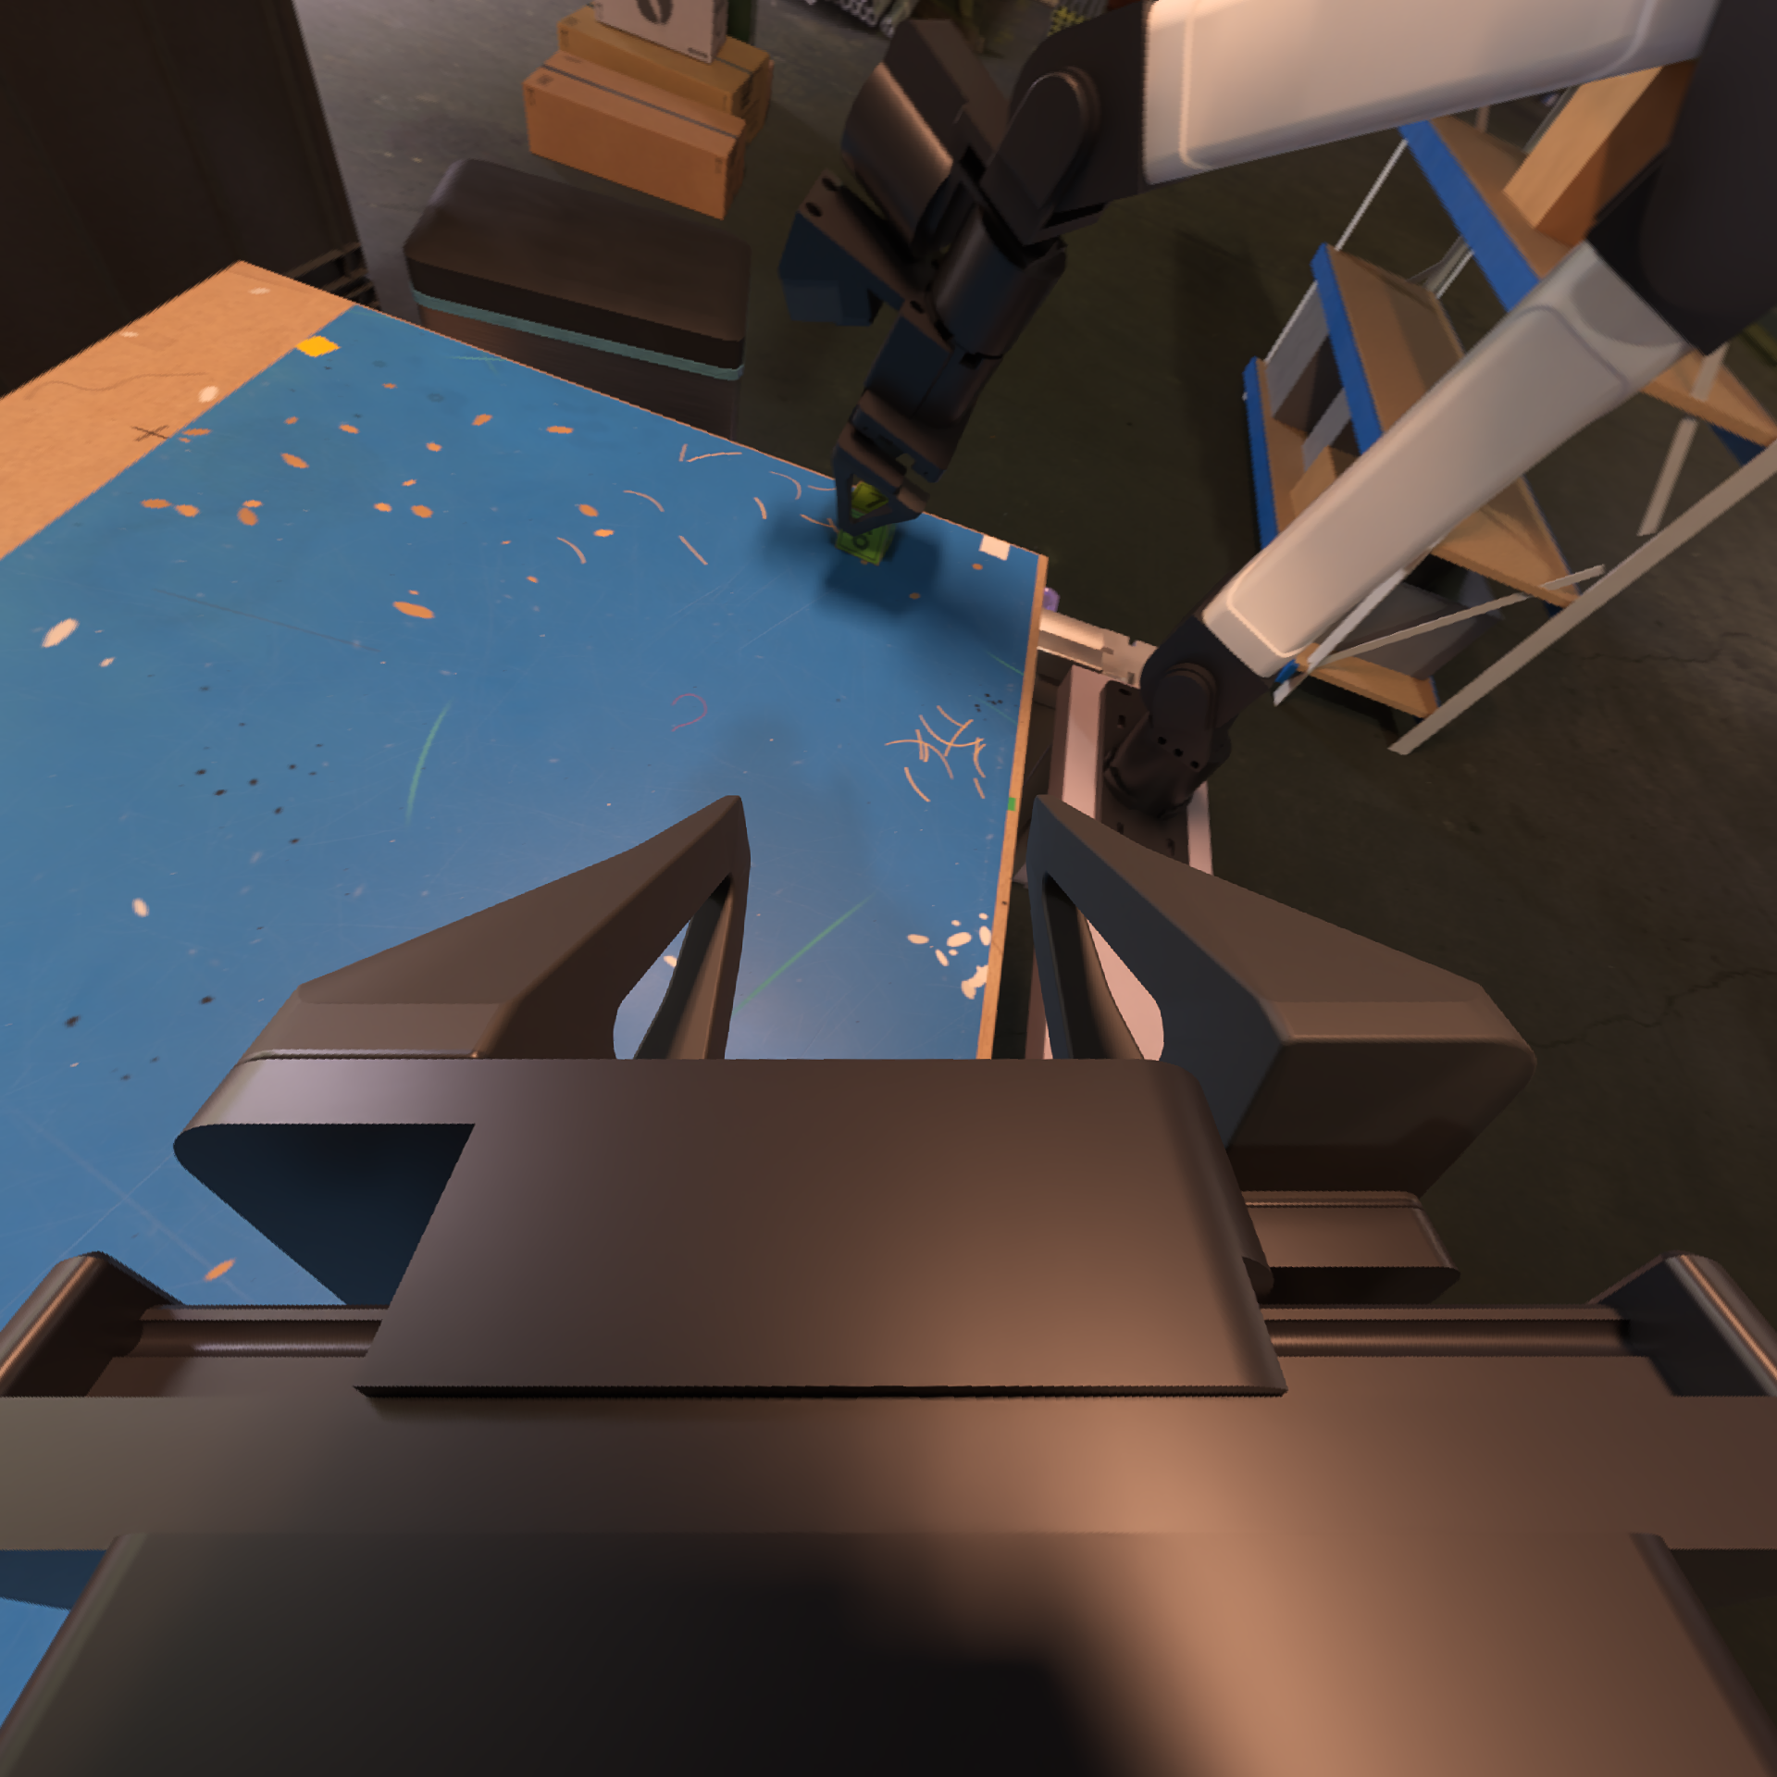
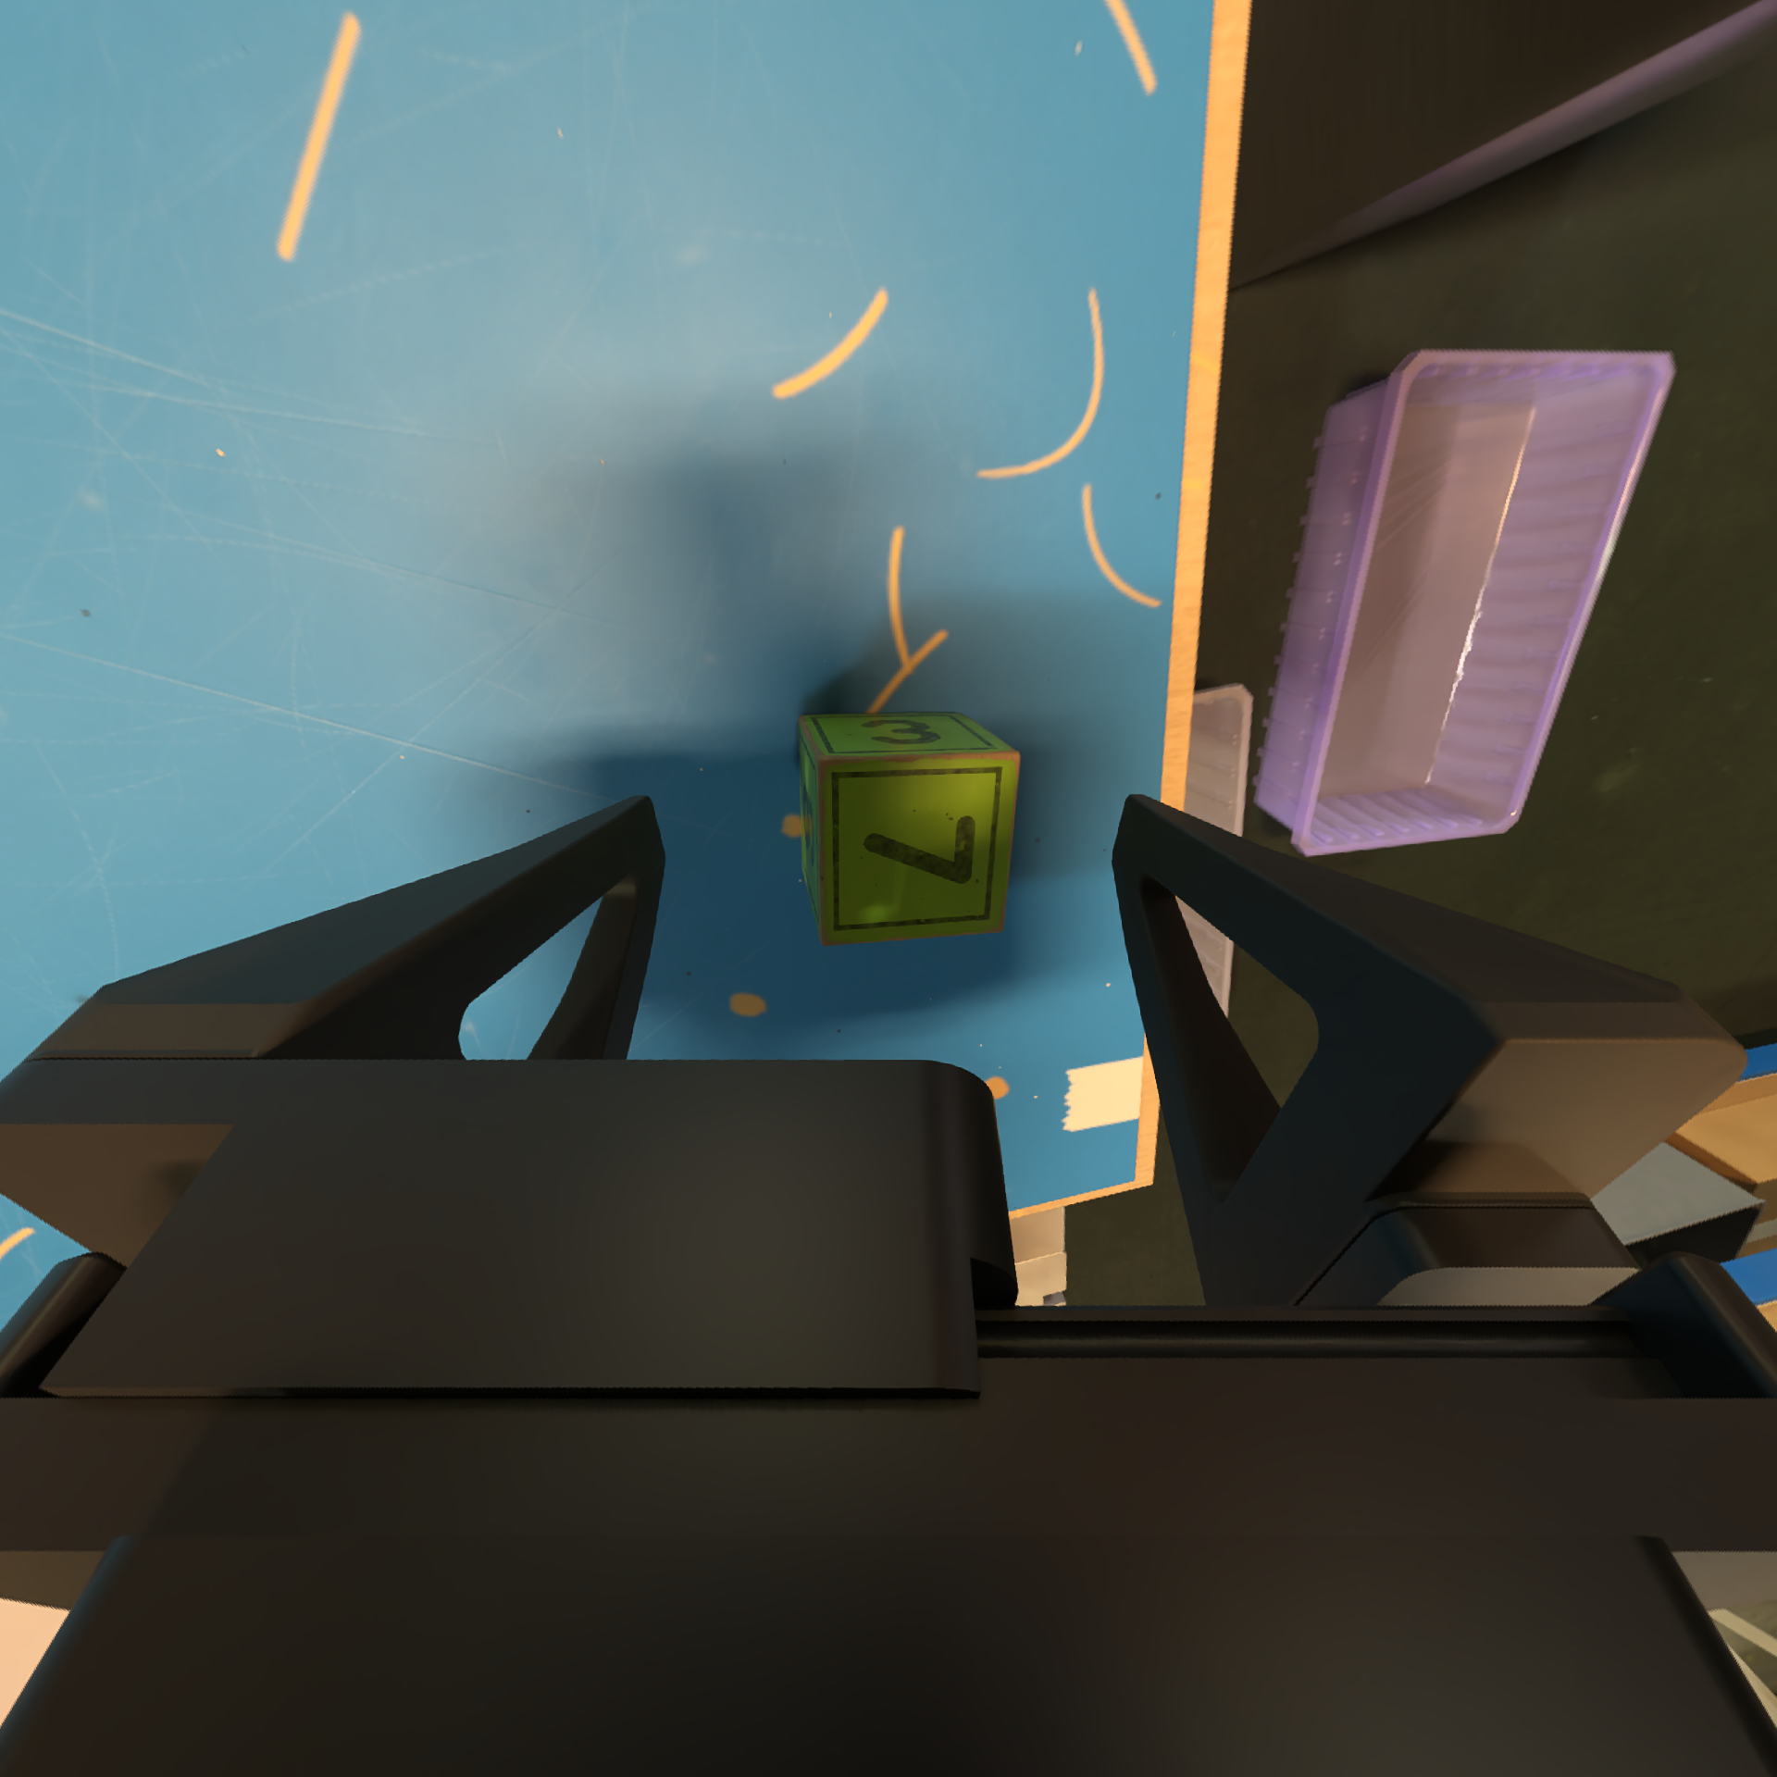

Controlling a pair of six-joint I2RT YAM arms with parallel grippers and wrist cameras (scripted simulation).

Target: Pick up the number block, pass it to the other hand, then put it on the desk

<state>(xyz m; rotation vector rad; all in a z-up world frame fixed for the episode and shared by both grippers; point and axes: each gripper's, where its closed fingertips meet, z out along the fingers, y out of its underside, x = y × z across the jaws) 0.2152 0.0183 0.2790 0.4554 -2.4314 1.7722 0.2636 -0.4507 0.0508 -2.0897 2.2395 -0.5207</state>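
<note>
The number block [image 2: 909,832] is a green cube with dark marks on its faces. It rests on the blue desk [image 2: 385,481] close to the desk's right edge. My right gripper [image 2: 889,803] is open and straddles the block, with a gap between each finger and the block. In the left wrist view the right gripper [image 1: 870,510] points down over the block [image 1: 865,546] near the desk's far corner. My left gripper [image 1: 887,806] is open and empty, held above the desk [image 1: 385,673] near its right edge, well short of the block.
A purple plastic tray [image 2: 1462,596] lies on the dark floor just past the desk's edge [image 2: 1202,481]. Beyond the desk stand a dark bin [image 1: 577,279], stacked cardboard boxes [image 1: 644,115] and a wooden rack with blue rails [image 1: 1394,385]. The right arm's base [image 1: 1163,740] stands beside the desk.
</note>
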